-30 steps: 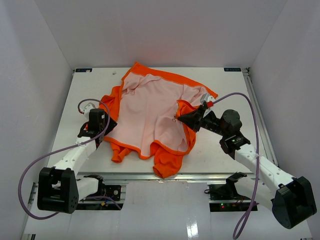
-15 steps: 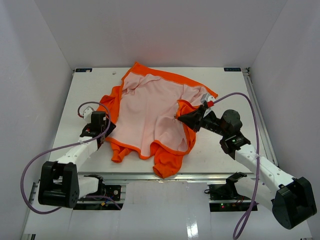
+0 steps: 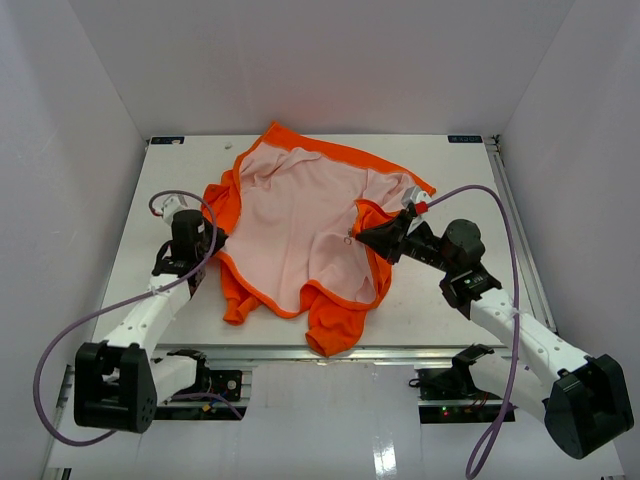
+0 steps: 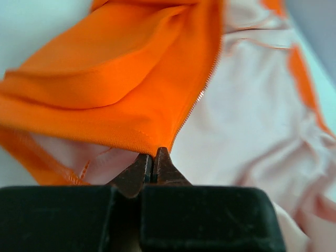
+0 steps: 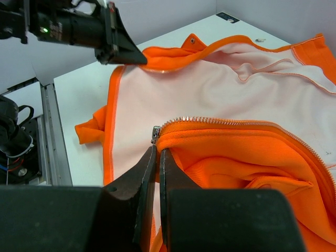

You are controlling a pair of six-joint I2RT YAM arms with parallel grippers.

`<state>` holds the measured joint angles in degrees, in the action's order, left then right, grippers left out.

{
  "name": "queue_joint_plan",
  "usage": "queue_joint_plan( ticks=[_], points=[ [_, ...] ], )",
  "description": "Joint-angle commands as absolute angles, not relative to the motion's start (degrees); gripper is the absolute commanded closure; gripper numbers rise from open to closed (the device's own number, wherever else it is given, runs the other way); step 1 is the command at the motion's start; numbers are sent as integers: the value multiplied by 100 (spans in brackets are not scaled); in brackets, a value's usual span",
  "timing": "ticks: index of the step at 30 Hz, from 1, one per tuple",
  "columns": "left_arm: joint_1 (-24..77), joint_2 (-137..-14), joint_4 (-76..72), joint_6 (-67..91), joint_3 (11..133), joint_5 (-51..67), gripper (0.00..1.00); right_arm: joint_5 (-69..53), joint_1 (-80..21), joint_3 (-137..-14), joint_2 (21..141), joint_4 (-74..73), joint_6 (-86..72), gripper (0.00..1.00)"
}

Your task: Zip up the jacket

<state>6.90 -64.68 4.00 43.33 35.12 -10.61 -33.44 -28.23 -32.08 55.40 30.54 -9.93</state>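
Centre of the desk (image 3: 170, 190): orange jacket (image 3: 300, 215) spread open, pink lining up; left tool (image 4: 154, 157) pinches its frame-left zipper edge, right tool (image 5: 157, 152) pinches the frame-right one.

A flat white rectangular table (image 3: 180, 180) carries a single garment. A small bright orange soft fabric jacket (image 3: 300, 220) lies on its middle, opened out with the pale pink-white lining facing up. The orange outer cloth shows as a border around the lining, and in bunched folds at the left and along the near edge. The collar end points to the far side of the table. A metal zipper edge runs along the right front panel, which is folded over. Bare white surface surrounds the jacket on all sides.
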Motion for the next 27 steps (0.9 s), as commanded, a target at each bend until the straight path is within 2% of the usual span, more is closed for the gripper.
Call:
queue_joint_plan(
  ticks=[1,4,7,11,14,15,16,18,19,22,24,26,27],
  points=[
    [698,-5720,303,4194,3655,395,100,-3389,-2804,-3255,5541,3407,-1011,92],
    [703,-5567,367,4069,3568,1191,100,-3399,-2804,-3268,5583,3409,-1026,92],
    [703,-5512,554,3874,3528,1341,100,-3432,-2806,-3282,5655,3443,-1052,92],
    [703,-5571,922,3778,3561,651,79,-3413,-2812,-3296,5713,3445,-1072,92],
    [703,-5694,999,3842,3561,315,65,-3410,-2805,-3312,5689,3422,-1072,92],
    [699,-5726,993,3863,3555,251,64,-3410,-2804,-3313,5678,3419,-1072,92],
    [694,-5753,975,3878,3548,213,67,-3411,-2804,-3313,5664,3418,-1072,92],
    [694,-5796,896,3900,3527,219,97,-3418,-2804,-3305,5621,3411,-1072,92],
    [694,-5810,872,3912,3525,210,100,-3419,-2807,-3301,5610,3410,-1072,92],
    [701,-5834,857,3929,3563,161,100,-3412,-2806,-3289,5586,3410,-1072,92],
    [703,-5835,896,3946,3622,98,90,-3410,-2812,-3278,5581,3419,-1072,92],
    [703,-5813,912,3946,3667,151,99,-3418,-2805,-3271,5589,3427,-1072,92],
    [703,-5794,906,3970,3674,222,100,-3423,-2804,-3270,5590,3432,-1072,92]
  ],
)
